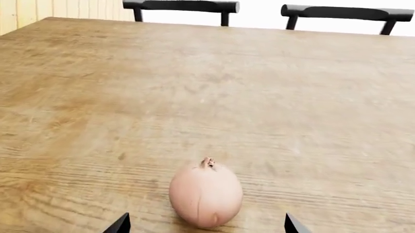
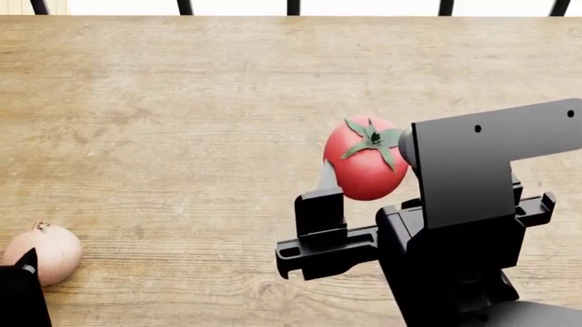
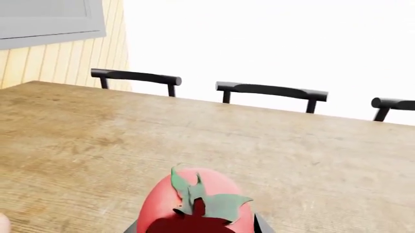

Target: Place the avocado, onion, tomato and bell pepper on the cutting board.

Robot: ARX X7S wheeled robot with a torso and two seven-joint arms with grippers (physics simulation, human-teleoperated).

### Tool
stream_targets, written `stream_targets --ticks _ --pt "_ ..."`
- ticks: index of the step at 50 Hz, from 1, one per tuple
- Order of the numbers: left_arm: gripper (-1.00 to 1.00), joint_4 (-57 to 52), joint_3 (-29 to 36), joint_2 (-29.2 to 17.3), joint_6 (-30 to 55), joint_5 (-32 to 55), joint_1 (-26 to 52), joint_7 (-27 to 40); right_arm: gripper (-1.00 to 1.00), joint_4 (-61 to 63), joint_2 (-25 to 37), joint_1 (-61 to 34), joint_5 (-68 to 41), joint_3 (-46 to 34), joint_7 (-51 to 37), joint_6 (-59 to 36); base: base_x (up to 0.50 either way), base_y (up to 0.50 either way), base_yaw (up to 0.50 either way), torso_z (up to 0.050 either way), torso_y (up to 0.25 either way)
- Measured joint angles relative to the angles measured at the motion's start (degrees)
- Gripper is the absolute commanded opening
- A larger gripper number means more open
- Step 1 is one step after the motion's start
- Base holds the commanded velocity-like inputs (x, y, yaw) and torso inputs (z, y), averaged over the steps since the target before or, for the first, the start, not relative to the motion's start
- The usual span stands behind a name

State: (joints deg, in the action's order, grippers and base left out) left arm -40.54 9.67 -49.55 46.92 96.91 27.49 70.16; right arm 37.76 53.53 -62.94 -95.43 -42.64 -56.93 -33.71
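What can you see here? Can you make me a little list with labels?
surface: bare brown wooden table
right tool: shut on round glossy red tomato, held up off the table
left tool: open, tips either side of pale pinkish-tan onion
onion: resting on the table, not gripped
background: black chairs beyond the far edge
cutting board: not in view

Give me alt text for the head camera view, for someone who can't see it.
The right gripper holds a red tomato with a green calyx over a bare wooden table. At the view's lower left, a pale onion lies on the table beside the tip of the left gripper.
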Motion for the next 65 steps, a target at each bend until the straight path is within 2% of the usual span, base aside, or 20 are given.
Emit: stream_targets --ticks 14,29,48,65 --pt "1.00 9.49 5.44 4.19 2.59 -7.85 4.94 -6.93 -1.00 0.38 -0.07 -0.29 -0.66 0.24 -0.54 0.22 0.00 0.00 0.00 0.000 0.000" --pt "1.00 16.69 8.72 6.77 2.69 -13.71 6.32 -12.00 -1.00 1.94 0.43 -0.92 -2.63 0.71 -2.23 0.36 0.00 0.00 0.00 0.000 0.000" --pt "1.00 24.53 11.63 8.83 2.02 -19.42 8.35 -17.32 -1.00 3.37 1.22 -1.06 -4.79 1.26 -3.91 0.91 0.00 0.00 0.00 0.000 0.000" --pt "1.00 27.07 12.77 9.67 1.39 -21.12 8.37 -19.53 -1.00 4.21 1.49 -0.87 -5.71 1.42 -4.94 1.27 0.00 0.00 0.00 0.000 0.000"
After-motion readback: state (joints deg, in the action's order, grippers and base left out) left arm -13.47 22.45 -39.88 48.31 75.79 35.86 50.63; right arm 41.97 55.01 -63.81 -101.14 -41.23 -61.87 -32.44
